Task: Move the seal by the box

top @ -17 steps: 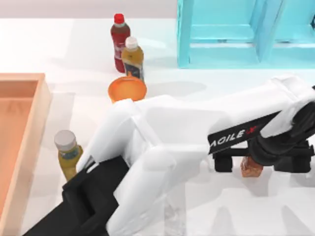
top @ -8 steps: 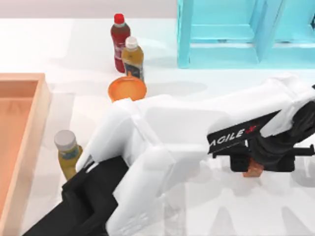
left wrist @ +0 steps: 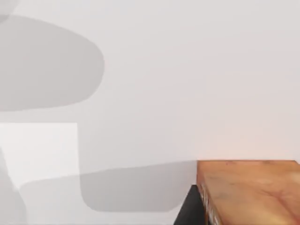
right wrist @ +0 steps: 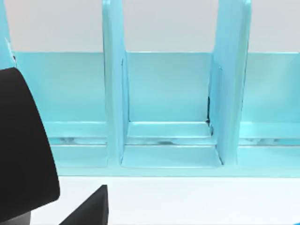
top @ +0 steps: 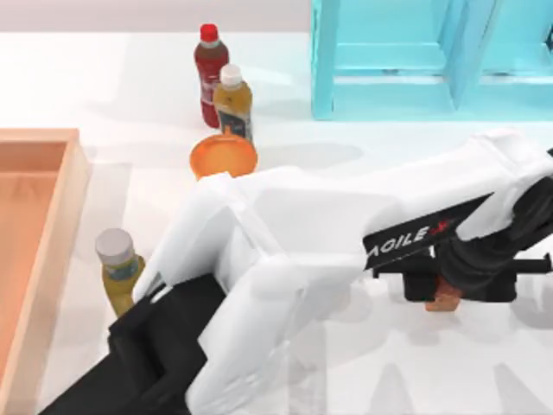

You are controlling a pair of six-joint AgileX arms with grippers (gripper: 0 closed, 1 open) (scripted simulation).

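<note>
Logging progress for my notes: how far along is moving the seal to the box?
Done: the left gripper has shut on the seal at the table's right side. In hand: the lift. Left: carrying it across to the box at the left edge and setting it down alongside.

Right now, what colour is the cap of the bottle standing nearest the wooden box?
Grey-white, on the yellow bottle beside the wooden box; the top view shows it best.

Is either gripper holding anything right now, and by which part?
The left gripper is shut on the seal, its fingers clamping the upper sides.
</note>
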